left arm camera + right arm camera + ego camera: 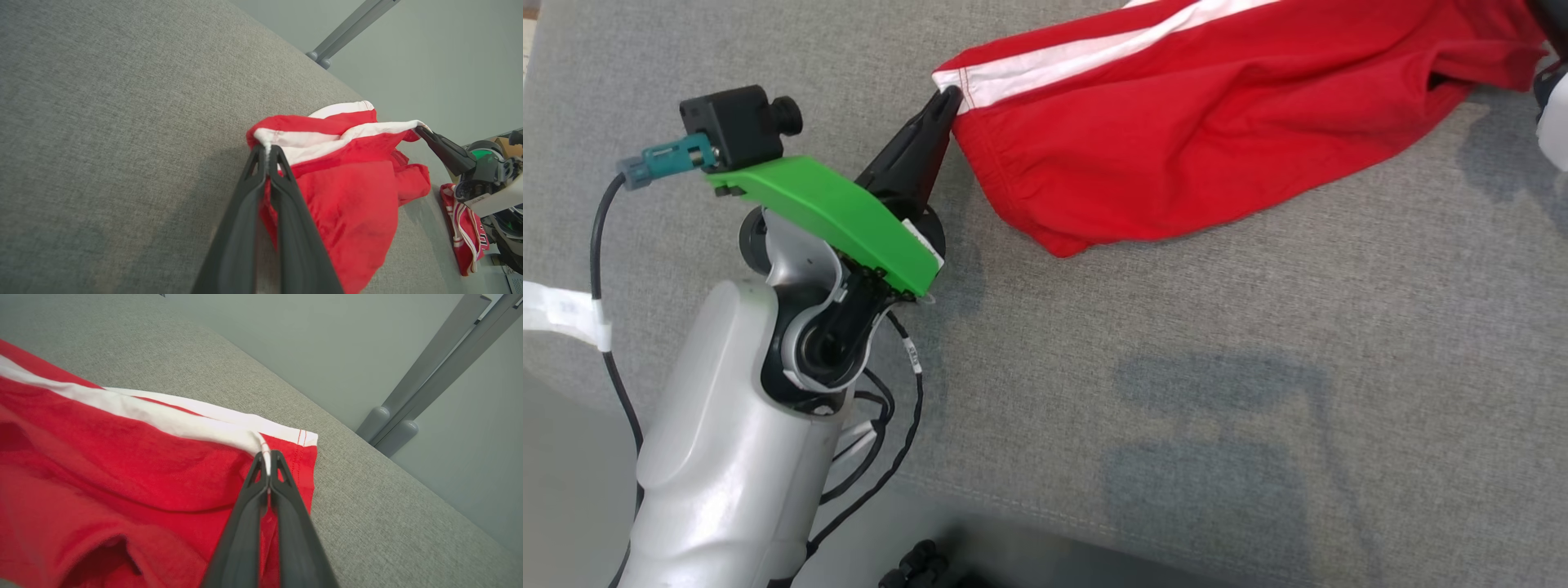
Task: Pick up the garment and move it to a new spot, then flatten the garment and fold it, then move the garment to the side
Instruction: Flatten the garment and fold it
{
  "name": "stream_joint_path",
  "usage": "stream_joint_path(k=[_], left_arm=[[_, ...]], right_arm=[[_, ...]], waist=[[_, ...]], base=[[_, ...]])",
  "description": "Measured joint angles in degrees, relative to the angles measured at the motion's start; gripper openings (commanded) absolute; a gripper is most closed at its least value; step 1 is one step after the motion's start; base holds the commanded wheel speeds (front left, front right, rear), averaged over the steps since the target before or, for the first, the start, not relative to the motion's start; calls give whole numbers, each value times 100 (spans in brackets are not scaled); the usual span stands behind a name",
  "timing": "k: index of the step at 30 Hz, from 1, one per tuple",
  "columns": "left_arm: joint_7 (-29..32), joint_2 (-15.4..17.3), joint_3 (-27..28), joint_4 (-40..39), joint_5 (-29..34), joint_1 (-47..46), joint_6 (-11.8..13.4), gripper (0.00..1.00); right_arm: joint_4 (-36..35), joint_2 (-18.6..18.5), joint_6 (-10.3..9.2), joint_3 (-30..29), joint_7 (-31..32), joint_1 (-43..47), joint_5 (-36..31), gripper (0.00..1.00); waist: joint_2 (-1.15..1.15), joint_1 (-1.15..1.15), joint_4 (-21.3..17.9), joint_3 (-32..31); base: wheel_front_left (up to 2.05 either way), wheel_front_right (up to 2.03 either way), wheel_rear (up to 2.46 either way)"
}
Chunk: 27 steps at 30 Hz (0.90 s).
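The garment is red with a white side stripe and lies stretched across the grey table's far part. My left gripper is shut on its left hem corner, pinching the white stripe edge. In the left wrist view the garment hangs in loose folds between both grippers. My right gripper is shut on the opposite hem corner of the garment, where white stripe meets red cloth; it also appears from the left wrist camera, right gripper holding the far corner slightly lifted.
The grey fabric-covered table stretches wide in front of me. Another red and white cloth lies past the table's edge by my right arm. Grey metal frame legs stand beyond the far edge.
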Motion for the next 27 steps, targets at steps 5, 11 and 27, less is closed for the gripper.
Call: stream_joint_path(k=[5,11,27], left_arm=[[-67,-66,-22,100,-20,-146,-1,0],[-138,-126,-180,243,-76,-221,-43,0],[-383,-197,-414,643,-64,-723,-103,0]], right_arm=[[105,-130,0,76,41,-298,97,0],[259,-253,0,185,41,-607,142,0],[736,-281,0,455,23,-1240,170,0]], waist=[[0,0,108,114],[0,0,173,178],[0,-1,245,339]], base=[[0,0,0],[0,0,0],[0,0,0]])
